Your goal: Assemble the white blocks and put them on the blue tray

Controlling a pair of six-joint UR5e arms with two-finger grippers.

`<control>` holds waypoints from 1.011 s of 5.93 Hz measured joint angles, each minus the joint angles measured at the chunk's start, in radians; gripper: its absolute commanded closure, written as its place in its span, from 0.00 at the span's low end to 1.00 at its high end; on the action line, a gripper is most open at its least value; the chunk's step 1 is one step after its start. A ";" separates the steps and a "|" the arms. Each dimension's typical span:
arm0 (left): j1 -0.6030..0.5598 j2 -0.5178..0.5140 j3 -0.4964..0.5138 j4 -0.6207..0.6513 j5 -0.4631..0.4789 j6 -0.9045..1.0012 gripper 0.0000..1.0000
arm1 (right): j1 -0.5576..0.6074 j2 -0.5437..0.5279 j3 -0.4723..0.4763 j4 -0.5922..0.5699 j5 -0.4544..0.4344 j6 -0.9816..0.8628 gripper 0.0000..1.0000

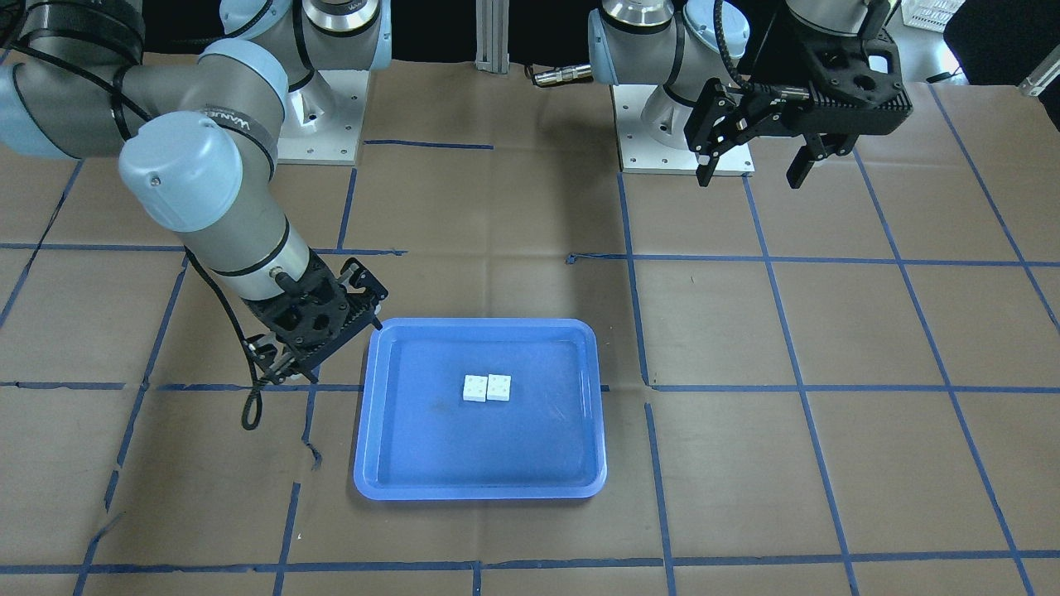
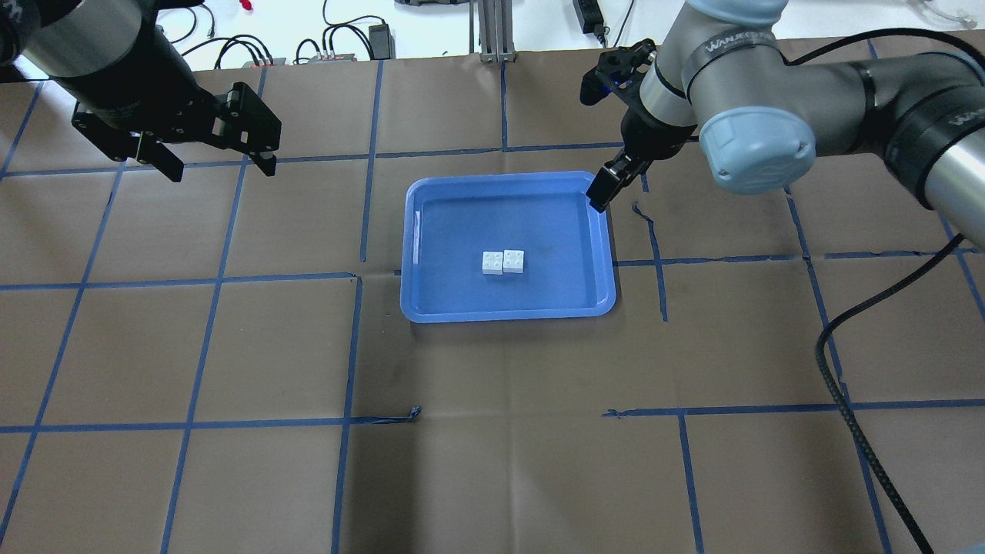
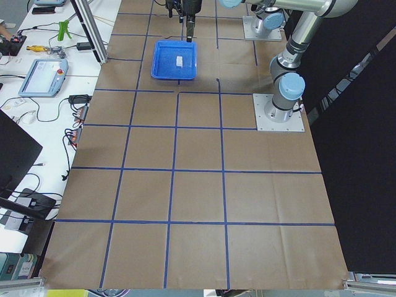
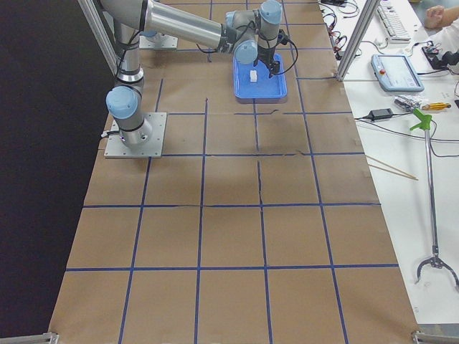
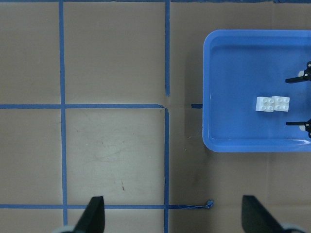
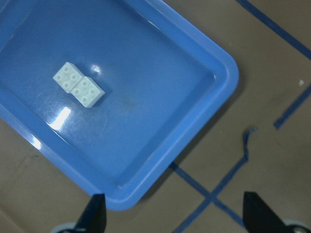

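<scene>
We note, overhead: left gripper far left above table, fingers spread, holding nothing, well apart from tray. Blue tray mid-table. White blocks near its centre, side by side, touching, studs up. Right gripper by tray's far right corner, fingers wide, empty.

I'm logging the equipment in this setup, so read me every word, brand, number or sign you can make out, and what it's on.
"WAN...": on the dark band round the right arm; the later letters are too blurred to read.
The same band shows upside down in the front-facing view, equally unclear.
White blocks, blue tray: no text.
Desk device in the side view: too small to read.
</scene>
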 measured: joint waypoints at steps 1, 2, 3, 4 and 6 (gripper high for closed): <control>0.003 0.000 0.001 0.000 -0.001 0.000 0.01 | -0.006 -0.034 -0.034 0.113 -0.081 0.177 0.00; 0.007 0.000 0.002 0.000 -0.001 0.000 0.01 | -0.013 -0.062 -0.068 0.216 -0.128 0.339 0.00; 0.009 0.000 0.002 0.000 -0.001 0.000 0.01 | -0.025 -0.088 -0.111 0.314 -0.141 0.449 0.00; 0.010 0.000 0.002 0.000 -0.001 0.000 0.01 | -0.035 -0.113 -0.153 0.395 -0.142 0.502 0.00; 0.010 0.000 0.003 0.000 -0.001 0.000 0.01 | -0.040 -0.145 -0.185 0.469 -0.138 0.547 0.00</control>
